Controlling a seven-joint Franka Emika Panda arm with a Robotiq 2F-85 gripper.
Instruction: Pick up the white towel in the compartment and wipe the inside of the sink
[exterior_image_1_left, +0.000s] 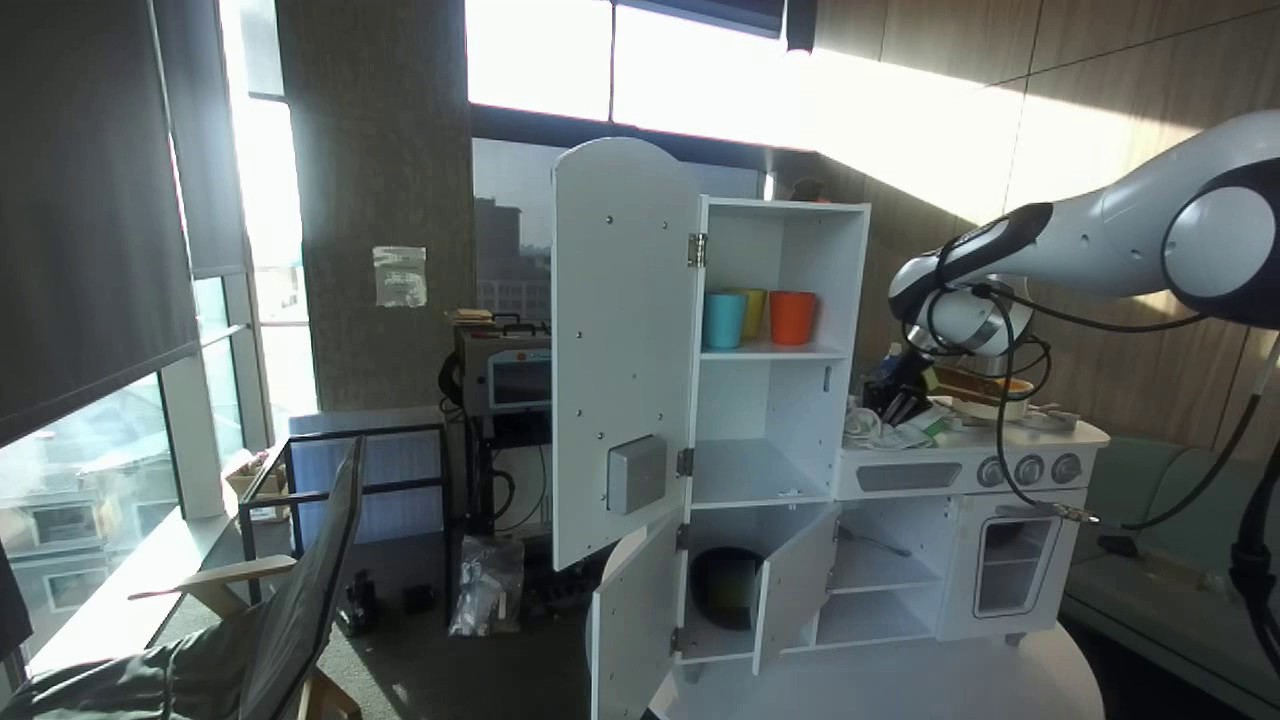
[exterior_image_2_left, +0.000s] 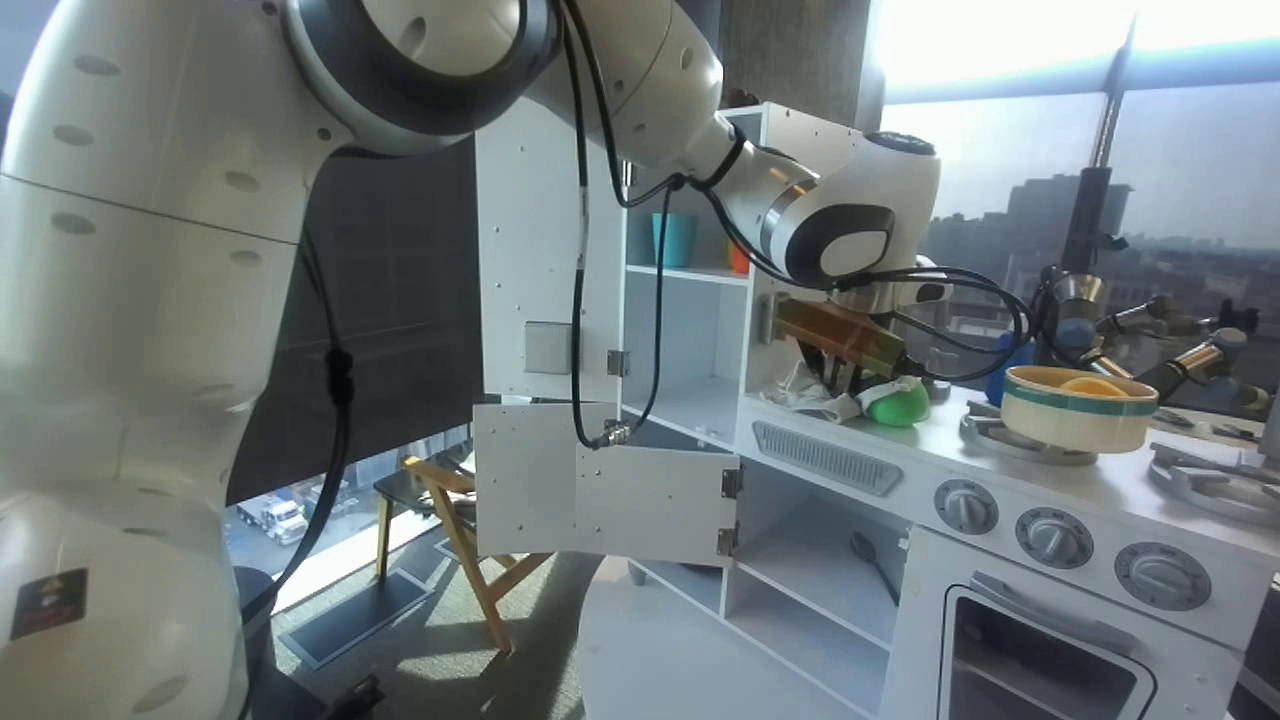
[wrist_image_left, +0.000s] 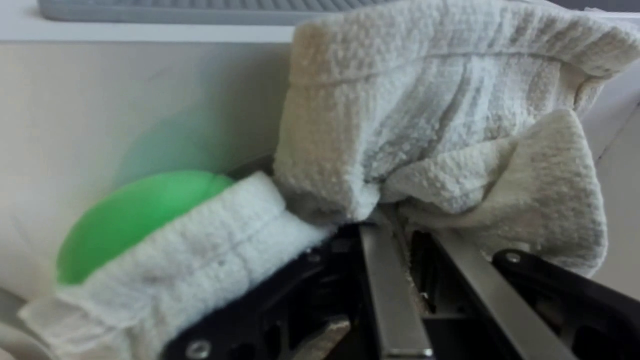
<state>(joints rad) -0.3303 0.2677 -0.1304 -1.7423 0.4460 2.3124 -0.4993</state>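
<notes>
The white towel (wrist_image_left: 340, 115) is bunched around my gripper's fingertips (wrist_image_left: 395, 227) in the wrist view, with folds on both sides of the fingers. The fingers are close together, with towel cloth pinched at their tips. In both exterior views the gripper (exterior_image_1_left: 897, 403) (exterior_image_2_left: 845, 380) points down at the left end of the toy kitchen's counter. The towel (exterior_image_1_left: 872, 430) (exterior_image_2_left: 805, 392) lies there on the counter top under it. The sink's inside cannot be made out; the towel and gripper cover that part of the counter.
A green rounded object (exterior_image_2_left: 900, 402) (wrist_image_left: 145, 220) lies against the towel. A cream pot (exterior_image_2_left: 1075, 425) stands on a burner farther along the counter. The tall white cabinet (exterior_image_1_left: 850, 300) rises beside the gripper. Its doors (exterior_image_1_left: 620, 330) hang open. Cups (exterior_image_1_left: 792, 318) stand on its shelf.
</notes>
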